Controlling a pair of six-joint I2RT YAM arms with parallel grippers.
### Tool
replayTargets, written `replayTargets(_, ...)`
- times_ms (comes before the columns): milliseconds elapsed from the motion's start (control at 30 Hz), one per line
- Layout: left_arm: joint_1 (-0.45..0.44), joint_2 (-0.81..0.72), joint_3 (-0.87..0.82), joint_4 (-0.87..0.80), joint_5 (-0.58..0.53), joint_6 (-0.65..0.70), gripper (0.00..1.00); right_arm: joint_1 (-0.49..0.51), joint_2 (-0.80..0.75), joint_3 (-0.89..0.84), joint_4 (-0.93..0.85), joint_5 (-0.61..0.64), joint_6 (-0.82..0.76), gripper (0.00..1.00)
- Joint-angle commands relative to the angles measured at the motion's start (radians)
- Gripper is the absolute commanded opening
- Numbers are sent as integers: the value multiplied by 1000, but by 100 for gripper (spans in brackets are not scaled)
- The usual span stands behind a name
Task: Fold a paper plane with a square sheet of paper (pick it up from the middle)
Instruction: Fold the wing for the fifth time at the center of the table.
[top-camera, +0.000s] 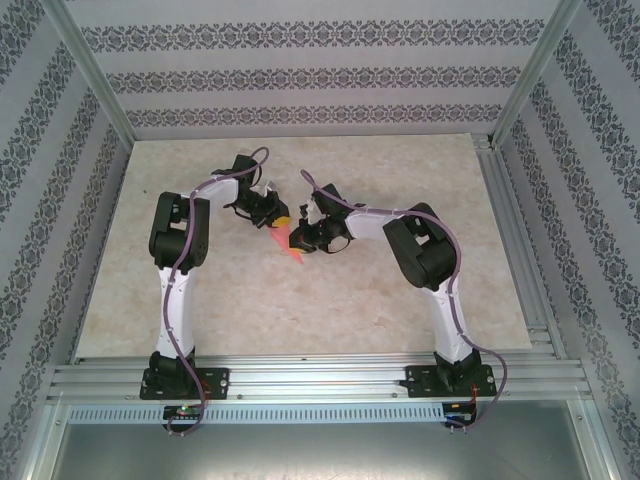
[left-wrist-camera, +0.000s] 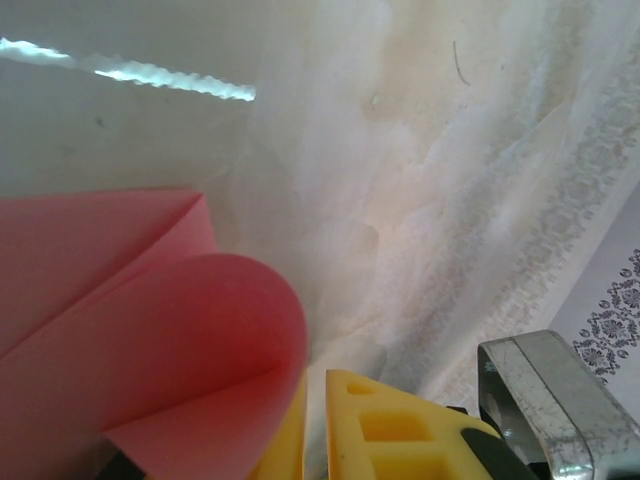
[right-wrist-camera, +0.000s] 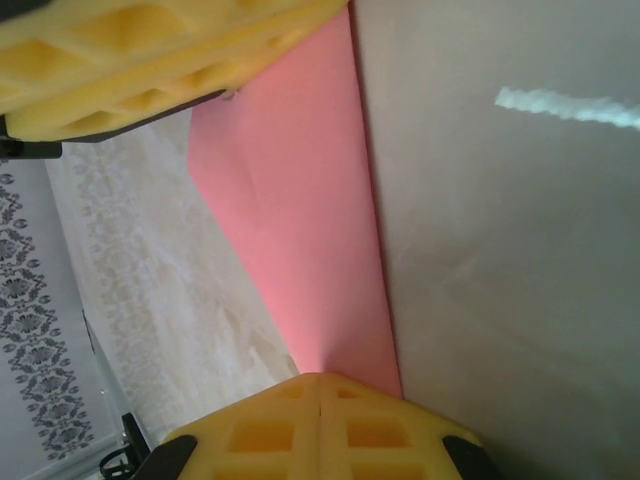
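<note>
Both arms meet over the middle of the bench (top-camera: 200, 300) with the pink paper (top-camera: 289, 245) strung between them, lying on the surface as far as I can see. It's already folded down to a narrow wedge.

The right hand (right-wrist-camera: 318, 385) has its yellow fingers pressed flat together on the pointed end of the paper, which widens away from that hand toward the other hand's yellow fingers (right-wrist-camera: 150, 60) at the far end, touching or almost.

The left hand (left-wrist-camera: 315, 410) is trickier. Its fingers (left-wrist-camera: 390, 430) are almost together with just a sliver of gap, and the paper bulges in a soft loop right against the outer side of one finger. I honestly can't tell if it's pinching the paper or only crowding it.

There's a shiny metal bracket (left-wrist-camera: 550, 400) just past the other finger. Nothing else is on the bench around either hand, with patterned walls (top-camera: 300, 80) well beyond them.
</note>
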Motion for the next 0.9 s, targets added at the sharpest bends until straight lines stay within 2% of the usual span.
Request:
replayTargets(0,-4,25,22,-54,0,42,15,10,46,-17,-56,49,-22,0)
replayTargets(233,0,40,98,-82,-5,47,17,14,43,-64,-92,64,-47,0)
replayTargets(533,3,98,240,-138,-23,34,19,14,54,-55,-116,75,-60,0)
replayTargets(867,14,173,316,-170,-62,42,19,11,63,-46,-135,75,-67,0)
